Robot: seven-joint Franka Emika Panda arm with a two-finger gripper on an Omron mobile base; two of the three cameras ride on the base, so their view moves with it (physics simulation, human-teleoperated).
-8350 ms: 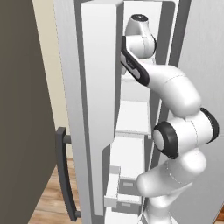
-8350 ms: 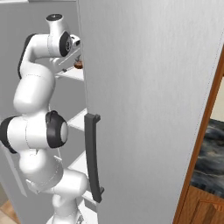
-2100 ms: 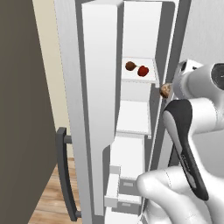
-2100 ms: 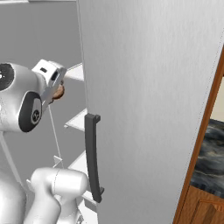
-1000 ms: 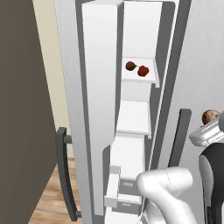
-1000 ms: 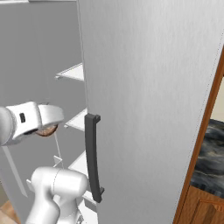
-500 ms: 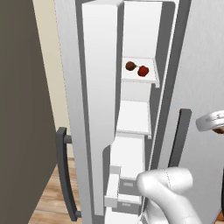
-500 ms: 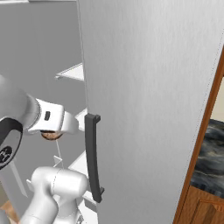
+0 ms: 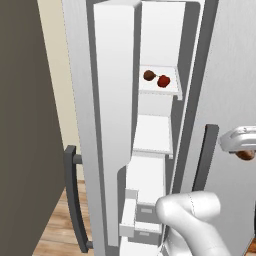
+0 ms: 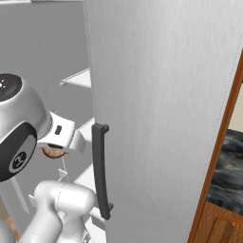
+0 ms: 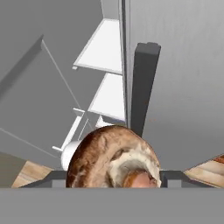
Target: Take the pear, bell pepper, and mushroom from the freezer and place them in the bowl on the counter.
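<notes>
The wide grey fridge door (image 10: pixel 166 95) is the largest thing here, a flat, faintly brushed slab standing shut, with a dark grey vertical handle (image 10: pixel 100 171) at its left edge. It stands directly ahead of the claw and blocks the way to the right. Past its far edge, in the right base view, a strip of the bench (image 10: pixel 227 175) shows: dark marbled stone over a brown wooden cabinet front.

Left of the door the freezer (image 9: pixel 155 115) stands open, tall and narrow, with smooth white flat shelves and drawers stacked down it. Its own door (image 9: pixel 82 125) swings out to the left, carrying a second dark handle (image 9: pixel 74 200). Wooden plank floor (image 9: pixel 55 230) shows below it.

On an upper freezer shelf sit two small rounded things just beside each other: the glossy red bell pepper (image 9: pixel 164 81) on the right and a darker brown item (image 9: pixel 149 75) on the left, which I cannot identify. Neither shows a clear long axis.

The claw (image 10: pixel 54 151) hangs outside the freezer, just in front of the grey door's handle, clamped on the mushroom (image 11: pixel 114 157). The mushroom is a round brown cap with a matt, mottled skin; in the hand view its paler underside and stub of stem face the camera. It rests between the fingertips.
</notes>
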